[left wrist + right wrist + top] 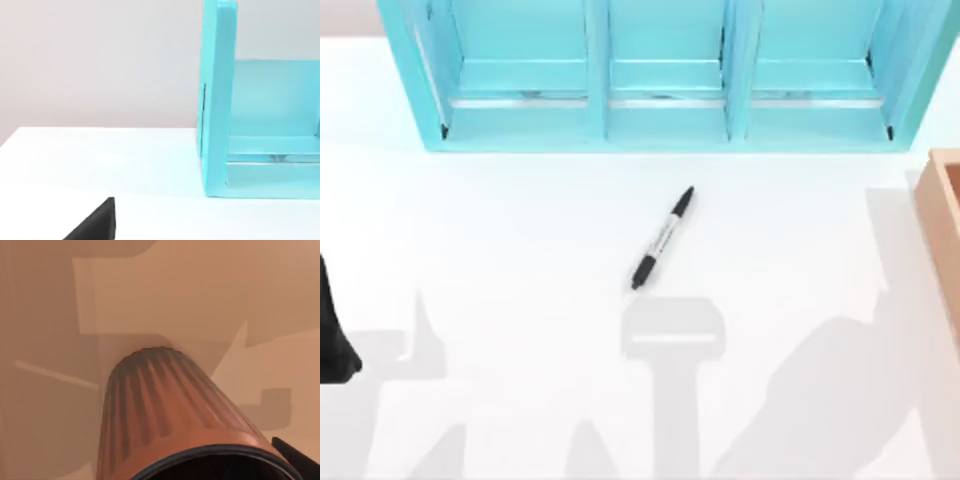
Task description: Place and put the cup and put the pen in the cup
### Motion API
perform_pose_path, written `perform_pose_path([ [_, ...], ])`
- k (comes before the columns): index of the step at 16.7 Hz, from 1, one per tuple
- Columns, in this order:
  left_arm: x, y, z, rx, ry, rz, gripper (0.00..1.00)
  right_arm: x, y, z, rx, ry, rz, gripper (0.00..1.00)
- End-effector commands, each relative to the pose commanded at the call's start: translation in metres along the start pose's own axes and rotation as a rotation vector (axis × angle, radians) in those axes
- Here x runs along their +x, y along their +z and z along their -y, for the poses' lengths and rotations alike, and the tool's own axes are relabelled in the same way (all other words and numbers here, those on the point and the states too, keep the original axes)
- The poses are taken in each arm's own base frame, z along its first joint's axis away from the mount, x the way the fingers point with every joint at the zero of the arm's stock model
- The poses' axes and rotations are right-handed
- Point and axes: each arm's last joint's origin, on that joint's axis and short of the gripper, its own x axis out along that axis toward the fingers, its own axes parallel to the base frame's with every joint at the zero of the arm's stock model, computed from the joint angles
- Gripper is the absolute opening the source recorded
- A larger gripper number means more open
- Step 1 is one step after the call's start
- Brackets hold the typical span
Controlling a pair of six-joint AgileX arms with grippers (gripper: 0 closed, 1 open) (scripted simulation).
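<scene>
1. The pen (662, 238) lies flat on the white table (520, 250), near the middle, in front of the turquoise shelf (665, 120). It sits on a slant, one black end toward the shelf and the other toward us, with nothing touching it.

2. The cup (165, 415) shows in our right wrist view, very close to the camera, its ribbed copper wall running away from the lens and its dark rim nearest. It sits against tan-brown surfaces that look like the inside of the wooden box (942, 230) at the table's right edge, though we cannot be sure.

3. A dark sliver shows at the corner of the right wrist view beside the cup's rim. We cannot tell whether our right claw is spread, pressed together, or pinching the cup.

4. Our left arm (335, 330) is parked at the table's left edge, and we cannot tell how its claw stands either.

5. We judge the cup to be light and stiff, but its shiny wall is likely slick. Take it across the wall just below the rim, squarely, so it does not twist.

6. The pen looks light, rigid and round, so it may roll. We would pinch it across the grey middle barrel, then tip it upright over the cup.
</scene>
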Motion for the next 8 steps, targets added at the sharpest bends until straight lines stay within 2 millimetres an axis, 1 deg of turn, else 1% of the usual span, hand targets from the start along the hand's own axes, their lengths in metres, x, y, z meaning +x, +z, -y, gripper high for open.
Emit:
perform_pose_path([
  [2,0.0,0.0,0.0,0.0,0.0,0.0,1.0,-0.017,0.009,-0.017,-0.002,-0.003,0.01,0.0],
  [4,0.0,0.0,0.0,0.0,0.0,0.0,1.0,-0.041,0.018,-0.042,-0.006,-0.002,0.007,0.0],
  [6,0.0,0.0,0.0,0.0,0.0,0.0,1.0,-0.067,0.019,-0.071,-0.006,0.004,-0.023,0.0],
  [8,0.0,0.0,0.0,0.0,0.0,0.0,1.0,-0.094,0.014,-0.102,-0.002,0.004,-0.047,0.0],
])
